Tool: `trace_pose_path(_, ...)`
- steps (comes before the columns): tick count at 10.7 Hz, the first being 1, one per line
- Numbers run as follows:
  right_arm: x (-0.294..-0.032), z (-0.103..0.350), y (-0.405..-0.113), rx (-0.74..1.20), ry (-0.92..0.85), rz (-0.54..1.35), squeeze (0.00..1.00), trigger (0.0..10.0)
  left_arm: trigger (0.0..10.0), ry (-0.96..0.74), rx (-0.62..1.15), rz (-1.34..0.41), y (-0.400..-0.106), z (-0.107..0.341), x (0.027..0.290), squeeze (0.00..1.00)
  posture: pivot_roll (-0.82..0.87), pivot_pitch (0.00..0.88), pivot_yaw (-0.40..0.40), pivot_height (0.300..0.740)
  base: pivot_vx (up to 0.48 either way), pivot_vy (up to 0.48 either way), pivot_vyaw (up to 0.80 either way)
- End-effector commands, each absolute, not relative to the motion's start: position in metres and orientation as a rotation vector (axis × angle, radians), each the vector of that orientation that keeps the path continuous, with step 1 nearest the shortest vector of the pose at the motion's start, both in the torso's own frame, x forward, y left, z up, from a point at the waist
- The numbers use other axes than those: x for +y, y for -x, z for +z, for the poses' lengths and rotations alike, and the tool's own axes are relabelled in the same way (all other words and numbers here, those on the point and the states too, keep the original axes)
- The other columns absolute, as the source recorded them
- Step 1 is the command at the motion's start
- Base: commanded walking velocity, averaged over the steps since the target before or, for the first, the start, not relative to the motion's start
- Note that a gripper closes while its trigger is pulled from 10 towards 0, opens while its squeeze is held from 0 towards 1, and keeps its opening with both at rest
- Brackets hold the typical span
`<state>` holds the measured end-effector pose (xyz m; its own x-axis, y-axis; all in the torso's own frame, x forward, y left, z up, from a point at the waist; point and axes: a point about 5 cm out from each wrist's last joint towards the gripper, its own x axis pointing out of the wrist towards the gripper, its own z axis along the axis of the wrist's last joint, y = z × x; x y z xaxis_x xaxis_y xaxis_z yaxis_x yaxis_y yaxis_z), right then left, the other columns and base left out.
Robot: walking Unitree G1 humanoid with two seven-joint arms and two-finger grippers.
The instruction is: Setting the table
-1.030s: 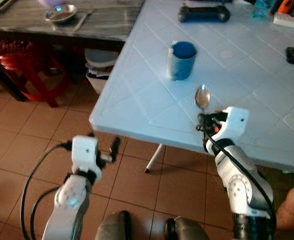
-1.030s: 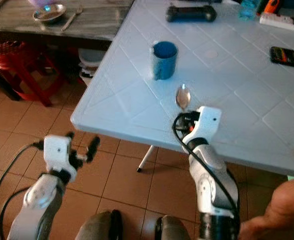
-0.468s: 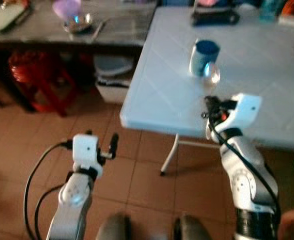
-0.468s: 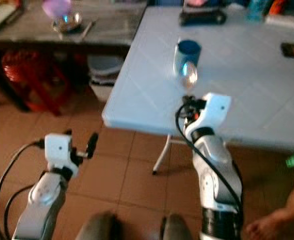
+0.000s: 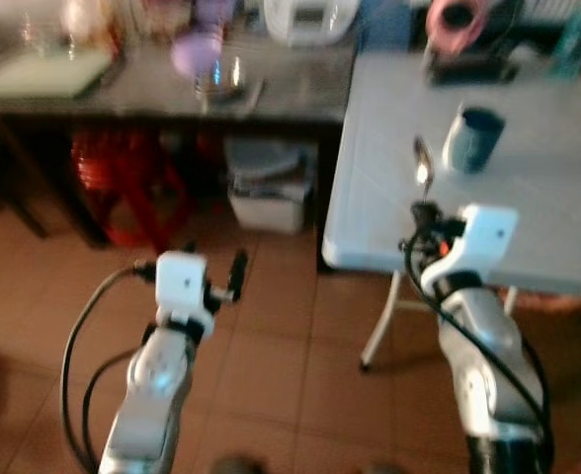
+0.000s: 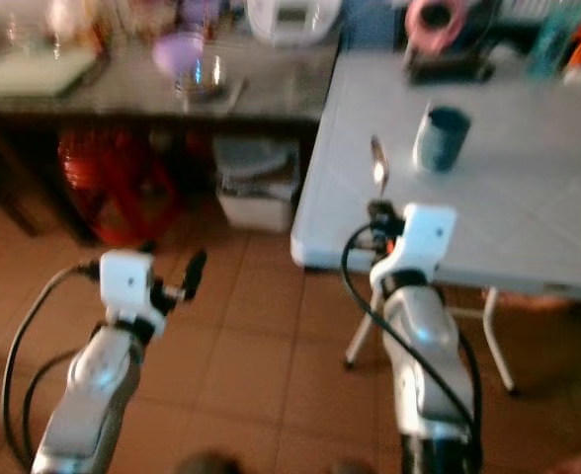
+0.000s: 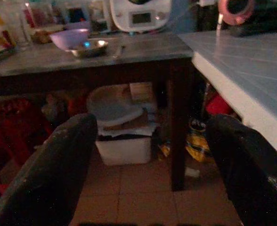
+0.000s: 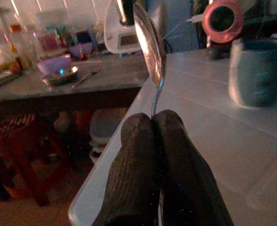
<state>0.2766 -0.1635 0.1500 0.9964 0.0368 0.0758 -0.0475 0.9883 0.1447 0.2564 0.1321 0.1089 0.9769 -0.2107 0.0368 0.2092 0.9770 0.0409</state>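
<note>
Jaws of right gripper (image 8: 153, 123) pinched on slim shiny metal spoon (image 8: 150, 46).

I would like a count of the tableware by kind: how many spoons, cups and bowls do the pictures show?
Spoons: 1, the spoon held upright in the right gripper.
Cups: 1, the blue cup on the white table.
Bowls: 2, the purple bowl and the metal bowl on the dark counter.
Total: 4

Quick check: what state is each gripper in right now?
Left gripper: open, holding nothing, out over the floor.
Right gripper: closed on the spoon, bowl end up, near the white table's edge.
</note>
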Motion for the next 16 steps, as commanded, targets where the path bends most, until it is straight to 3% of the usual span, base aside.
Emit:
trace_pose_path(1,-0.157,0.1562,-0.2803,-0.104,-0.141,0.065,0.0,0.0,10.0,-0.046,-0.016,-0.199,-0.2546,0.1028,0.137,0.0,-0.06,0.002,0.064,0.74,0.48,0.0,0.0)
trace_pose_path(12,-0.1642,0.1519,-0.2788,-0.113,-0.101,0.055,0.0,0.0,10.0,-0.042,-0.028,-0.233,-0.2548,0.1005,0.1287,0.0,-0.07,0.006,0.055,0.74,0.452,0.0,0.0)
trace_pose_path(16,-0.165,0.1531,-0.2815,-0.121,-0.094,0.06,0.0,0.0,10.0,-0.046,-0.034,-0.239,-0.2546,0.1008,0.1275,0.0,-0.07,0.008,0.059,0.74,0.383,0.286,0.0)
